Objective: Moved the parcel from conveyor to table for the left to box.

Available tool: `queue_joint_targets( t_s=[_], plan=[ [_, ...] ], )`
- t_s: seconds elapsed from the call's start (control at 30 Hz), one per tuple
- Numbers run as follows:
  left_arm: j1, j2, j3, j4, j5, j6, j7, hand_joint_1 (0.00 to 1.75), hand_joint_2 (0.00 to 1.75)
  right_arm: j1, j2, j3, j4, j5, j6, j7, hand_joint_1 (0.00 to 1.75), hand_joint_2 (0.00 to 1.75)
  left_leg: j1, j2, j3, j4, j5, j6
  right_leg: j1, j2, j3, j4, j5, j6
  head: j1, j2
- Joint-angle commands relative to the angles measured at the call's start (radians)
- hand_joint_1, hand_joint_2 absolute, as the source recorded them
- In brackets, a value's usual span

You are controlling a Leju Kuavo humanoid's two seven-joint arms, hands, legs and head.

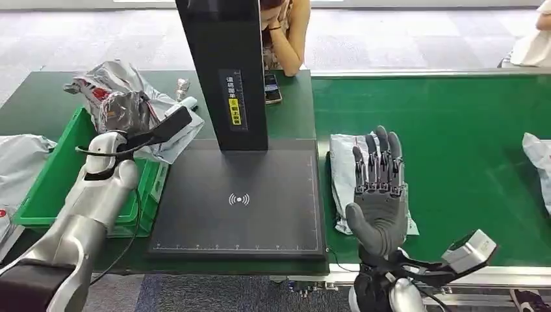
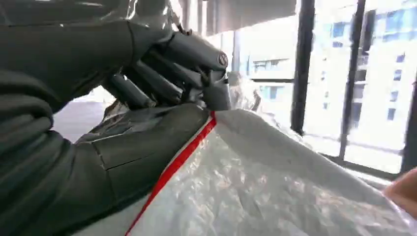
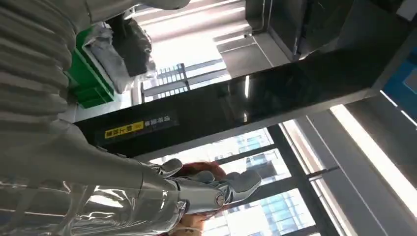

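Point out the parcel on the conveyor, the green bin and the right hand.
parcel on the conveyor [image 1: 342, 170], head view, bare left part.
green bin [image 1: 57, 170], head view, inner wall.
right hand [image 1: 380, 207], head view, palm.

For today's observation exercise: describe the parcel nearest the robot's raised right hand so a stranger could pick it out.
Find the green conveyor belt. At its left end, beside the black scanner pad, a flat white parcel lies partly behind the right hand. Another white parcel lies at the far right edge.
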Motion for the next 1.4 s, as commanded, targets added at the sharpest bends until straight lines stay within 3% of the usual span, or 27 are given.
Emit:
queue_joint_targets(
  t_s=[0.03,0.17,0.57,0.9,0.93,1.1,1.17,1.27,1.4],
  plan=[
    [-0.115,0.011,0.017,0.311,-0.003,-0.005,0.003,1.75,1.75,-0.023,0.013,-0.019,0.021,0.003,-0.003,0.006,0.00,1.75,0.000,0.000,0.002,-0.001,-0.001,0.000,0.001,0.001,0.002,-0.001,0.000,0.000,0.000,0.000],
    [-0.119,0.011,0.018,0.321,-0.007,-0.018,0.023,1.75,1.75,-0.023,0.013,-0.019,0.021,0.003,-0.004,0.006,0.00,1.75,0.000,-0.001,0.001,0.000,-0.001,0.000,0.000,0.000,0.002,-0.001,-0.001,0.000,0.000,0.000],
    [-0.043,0.142,0.101,0.389,0.008,-0.040,0.075,1.75,1.75,-0.004,0.003,-0.012,0.005,0.006,-0.010,0.012,0.00,1.75,0.000,0.005,0.004,-0.003,-0.001,0.000,0.000,0.005,0.002,-0.001,0.000,0.000,0.000,0.000],
    [-0.046,0.139,0.136,0.391,0.004,-0.060,0.116,1.75,1.75,-0.030,0.027,-0.022,0.004,0.016,-0.019,0.040,0.00,1.75,0.000,0.002,0.002,-0.001,0.000,0.000,0.000,0.004,0.000,0.000,0.000,0.000,0.000,0.000],
    [-0.040,0.138,0.136,0.376,-0.002,-0.019,0.111,0.00,1.75,-0.030,0.031,-0.024,0.003,0.017,-0.023,0.043,0.00,1.75,0.001,0.002,0.001,-0.001,-0.001,0.000,0.000,0.004,0.000,0.000,0.000,0.000,0.001,0.000],
    [-0.002,0.067,0.147,0.242,0.065,-0.061,-0.067,0.00,1.75,-0.009,0.027,-0.040,-0.007,0.023,-0.030,0.045,0.00,1.75,0.001,-0.002,0.001,-0.001,0.000,0.000,0.000,-0.001,0.001,0.000,-0.001,0.000,0.000,0.000],
    [0.010,0.061,0.142,0.212,0.068,-0.068,-0.053,0.00,1.75,-0.006,0.026,-0.043,-0.006,0.024,-0.030,0.044,0.00,1.75,0.000,-0.004,0.001,-0.002,0.000,0.000,0.000,-0.003,0.002,-0.001,-0.002,0.000,0.000,0.000],
    [0.142,0.075,0.102,-0.056,0.188,-0.091,-0.140,0.00,1.75,0.012,0.015,-0.047,-0.003,0.030,-0.037,0.040,0.00,1.75,0.000,-0.003,0.001,-0.002,0.000,0.000,0.000,-0.002,0.002,-0.001,-0.001,0.000,0.000,0.000],
    [0.297,0.108,0.064,-0.339,0.279,-0.106,-0.106,0.00,1.75,0.028,0.007,-0.048,0.001,0.037,-0.041,0.032,0.00,1.75,0.000,0.001,0.004,-0.003,-0.001,0.000,0.000,0.001,0.003,-0.002,-0.001,0.000,0.000,0.000]
  ],
)
